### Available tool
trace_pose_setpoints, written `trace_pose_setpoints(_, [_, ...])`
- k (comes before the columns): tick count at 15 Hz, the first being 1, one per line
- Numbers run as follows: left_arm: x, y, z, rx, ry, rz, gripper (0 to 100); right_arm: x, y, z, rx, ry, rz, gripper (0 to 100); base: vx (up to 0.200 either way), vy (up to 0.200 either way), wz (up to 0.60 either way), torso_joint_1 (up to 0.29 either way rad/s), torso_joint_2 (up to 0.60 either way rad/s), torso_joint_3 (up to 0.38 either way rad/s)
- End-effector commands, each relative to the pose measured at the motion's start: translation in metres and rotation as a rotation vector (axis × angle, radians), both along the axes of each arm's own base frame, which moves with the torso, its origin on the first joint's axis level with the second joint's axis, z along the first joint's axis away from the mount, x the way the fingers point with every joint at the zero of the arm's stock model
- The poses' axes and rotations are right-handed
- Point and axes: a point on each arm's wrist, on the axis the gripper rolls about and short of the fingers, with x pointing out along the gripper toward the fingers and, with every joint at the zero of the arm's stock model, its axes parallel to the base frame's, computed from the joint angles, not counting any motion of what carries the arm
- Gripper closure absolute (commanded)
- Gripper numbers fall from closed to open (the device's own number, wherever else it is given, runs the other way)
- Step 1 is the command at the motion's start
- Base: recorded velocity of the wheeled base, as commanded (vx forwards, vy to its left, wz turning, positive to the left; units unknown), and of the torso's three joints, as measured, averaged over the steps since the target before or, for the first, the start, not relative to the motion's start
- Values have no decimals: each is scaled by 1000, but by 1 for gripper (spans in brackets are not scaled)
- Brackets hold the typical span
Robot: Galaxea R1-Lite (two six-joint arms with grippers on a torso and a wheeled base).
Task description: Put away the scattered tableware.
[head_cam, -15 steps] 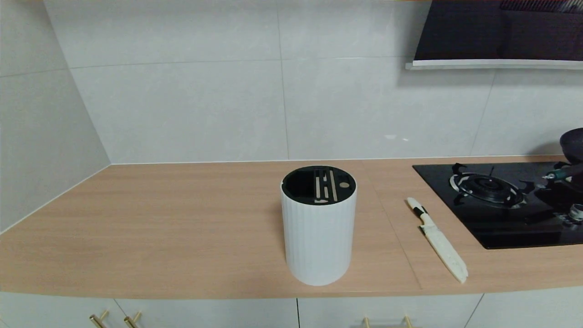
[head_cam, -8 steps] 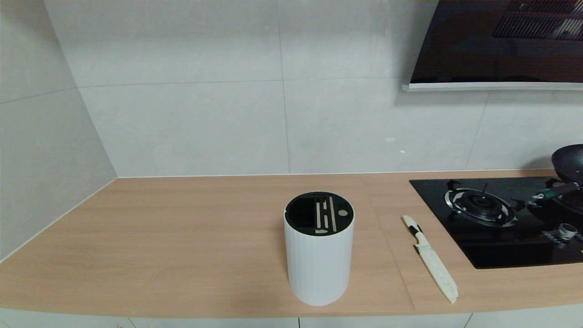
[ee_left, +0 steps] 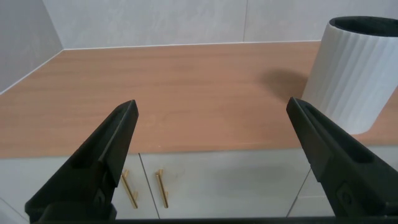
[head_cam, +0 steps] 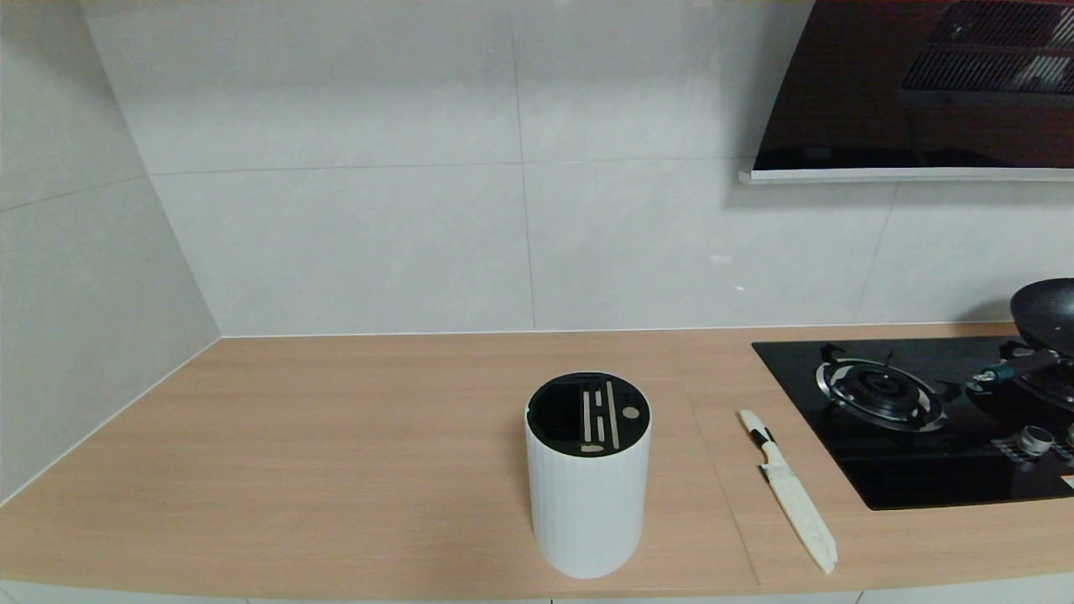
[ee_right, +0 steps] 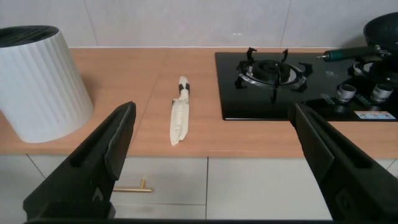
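Knife (head_cam: pixel 787 489) btwn holder (head_cam: pixel 589 495) & hob (head_cam: pixel 914 457), L hand (ee_left: pixel 211 104) spread, R hand (ee_right: pixel 213 106) spread

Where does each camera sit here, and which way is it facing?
Head view: up high, facing forward and down at the counter, holder, knife and hob.
Left wrist view: low before the counter edge, facing the wall; open left tool in front, holder beyond.
Right wrist view: equally low; open right tool frames knife and hob.
Shared: the holder is in all three.
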Motion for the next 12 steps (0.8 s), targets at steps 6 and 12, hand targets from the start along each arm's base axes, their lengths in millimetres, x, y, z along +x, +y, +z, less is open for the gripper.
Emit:
trace_pose_setpoints(6, [0, 0, 0, -1, 0, -1, 0, 0, 0, 0, 1, 1, 2, 0, 0, 0, 0, 0, 0, 0])
trace_pose_setpoints(12, [0, 0, 0, -1, 0, -1, 0, -4, 1, 47, 16, -59, 91, 0, 0, 0, 0, 0, 0, 0])
